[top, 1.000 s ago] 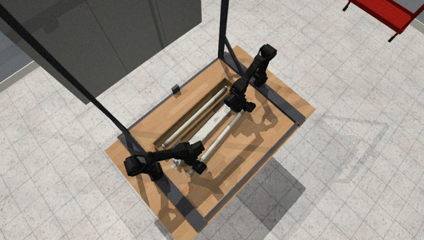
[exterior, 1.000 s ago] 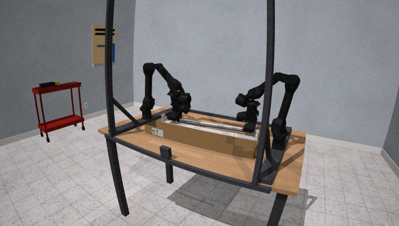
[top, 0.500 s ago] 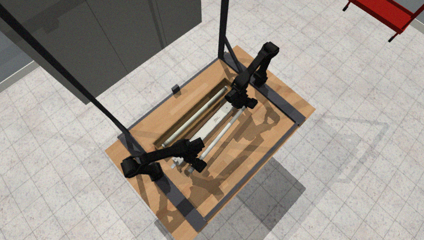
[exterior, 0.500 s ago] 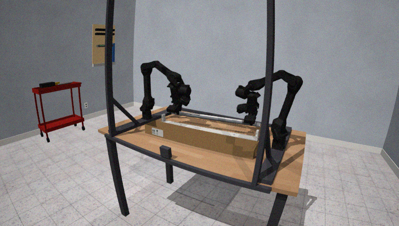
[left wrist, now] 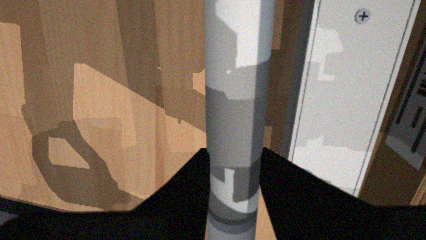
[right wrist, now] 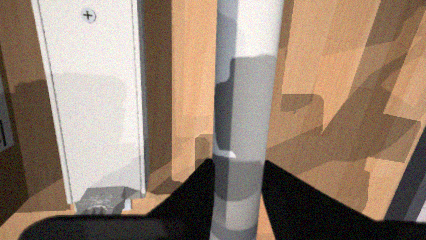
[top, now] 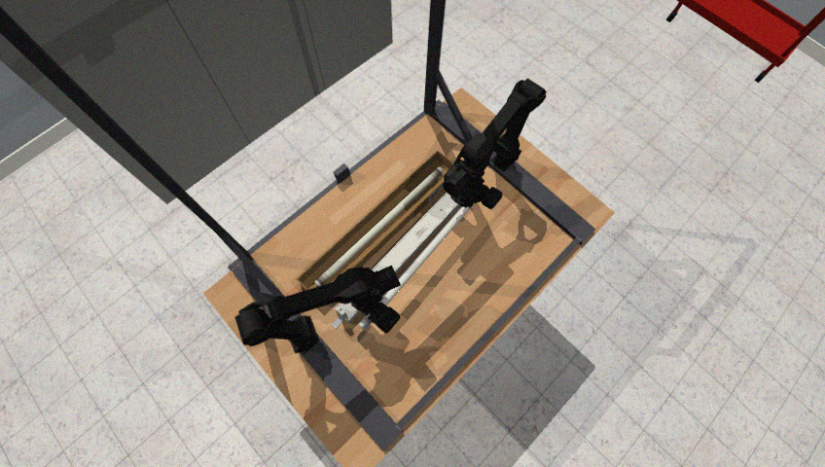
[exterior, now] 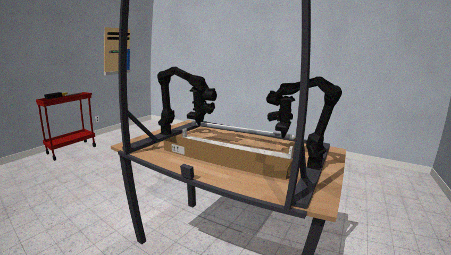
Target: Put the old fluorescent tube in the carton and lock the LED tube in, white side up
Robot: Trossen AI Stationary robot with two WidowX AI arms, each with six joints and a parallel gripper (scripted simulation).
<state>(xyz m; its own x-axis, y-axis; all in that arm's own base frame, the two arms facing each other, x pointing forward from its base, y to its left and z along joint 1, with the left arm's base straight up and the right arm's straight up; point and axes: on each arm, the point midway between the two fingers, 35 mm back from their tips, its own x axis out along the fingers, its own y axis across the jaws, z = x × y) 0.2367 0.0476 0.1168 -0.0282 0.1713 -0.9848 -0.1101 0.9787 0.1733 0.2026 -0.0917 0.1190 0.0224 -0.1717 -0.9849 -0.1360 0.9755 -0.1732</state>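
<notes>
- Pale wall (exterior: 234, 62), one, is standing behind the bench (top: 485, 330) (exterior: 227, 175) (left wrist: 145, 120) (right wrist: 195, 75); red cart (top: 746, 25) (exterior: 63, 98), one, is standing well apart from the fixture (not part of the job).
- Light fixture (top: 413, 236) (exterior: 227, 145) (left wrist: 345, 85) (right wrist: 95, 110), white, is lying lengthwise between the carton and the LED tube, its upright lampholders (exterior: 184, 132) (exterior: 290, 152) showing no tube seated.
- Carton (exterior: 237, 160), brown, is standing on the bench along one side of the fixture.
- Old fluorescent tube (top: 378, 227), one, is lying inside the carton beside the fixture (seemingly flat; full floor contact cannot be told).
- LED tube (top: 428, 248) (exterior: 240, 129) (left wrist: 235, 125) (right wrist: 245, 110), one, is hanging over the bench on the fixture's other side.
- Left gripper (top: 467, 202) (exterior: 198, 122) (left wrist: 235, 160), jaws pinching the LED tube near one end.
- Right gripper (top: 378, 302) (exterior: 283, 134) (right wrist: 239, 172), jaws pinching it near the other.
- Step in hand, by judgement: carrying the LED tube to the fixture, removal apparently finished.
- Next move is calling for a level, paired traverse above the fixture, white side confirmed up (uncertain now), then lowering both ends together into the lampholders and locking (uneven arms may be twisting it loose).

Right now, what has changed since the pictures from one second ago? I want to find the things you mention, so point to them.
The tube (top: 428, 252) (exterior: 240, 128) (left wrist: 237, 100) (right wrist: 245, 100) gripped at both ends has been lifted; the left pincer (top: 466, 202) (exterior: 198, 124) (left wrist: 233, 156) and right pincer (top: 378, 301) (exterior: 283, 135) (right wrist: 236, 167) rose with it. Neither appears to have let go or taken hold of anything new. The carton (top: 373, 221) (exterior: 221, 153), the tube inside it (top: 376, 229) and the white fixture (top: 413, 236) (exterior: 237, 145) (left wrist: 345, 90) (right wrist: 95, 115) look unmoved.
</notes>
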